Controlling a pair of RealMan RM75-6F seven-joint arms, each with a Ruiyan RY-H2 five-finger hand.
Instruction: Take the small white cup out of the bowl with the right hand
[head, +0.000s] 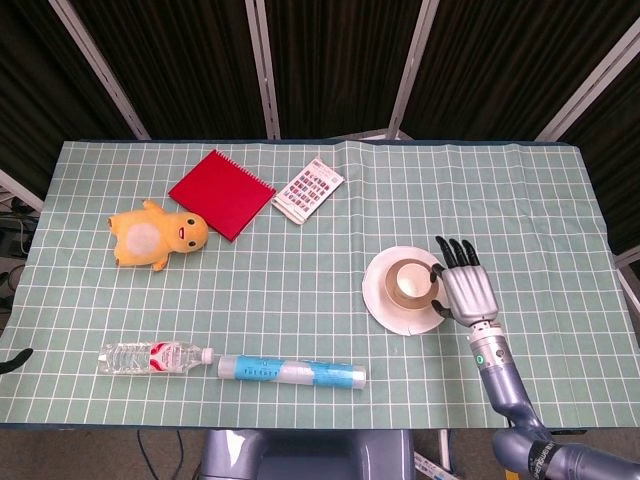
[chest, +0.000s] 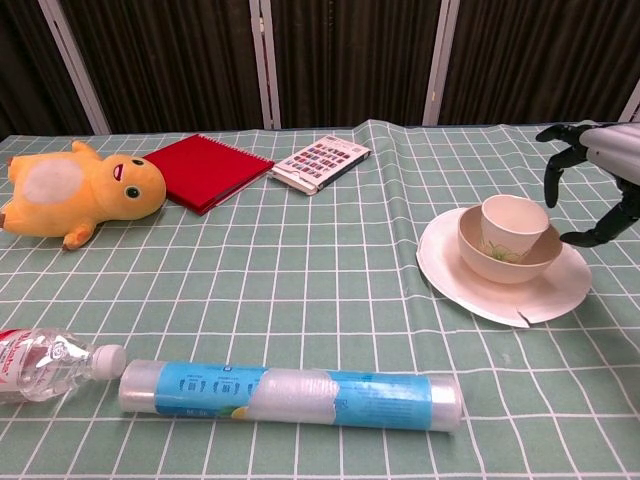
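The small white cup (head: 408, 283) (chest: 513, 224) stands upright inside a beige bowl (head: 407, 297) (chest: 505, 261), which rests on a white paper plate (head: 383, 300) (chest: 505, 293) at the right of the table. My right hand (head: 463, 290) (chest: 597, 180) hovers just to the right of the cup, over the plate's rim, with fingers spread and nothing in them. It is near the cup but apart from it. Only a dark tip of my left hand (head: 14, 360) shows at the left edge of the head view.
A yellow plush duck (head: 157, 234), a red notebook (head: 220, 192) and a card pack (head: 308, 188) lie at the back left. A water bottle (head: 153, 356) and a blue-labelled roll (head: 291, 371) lie along the front edge.
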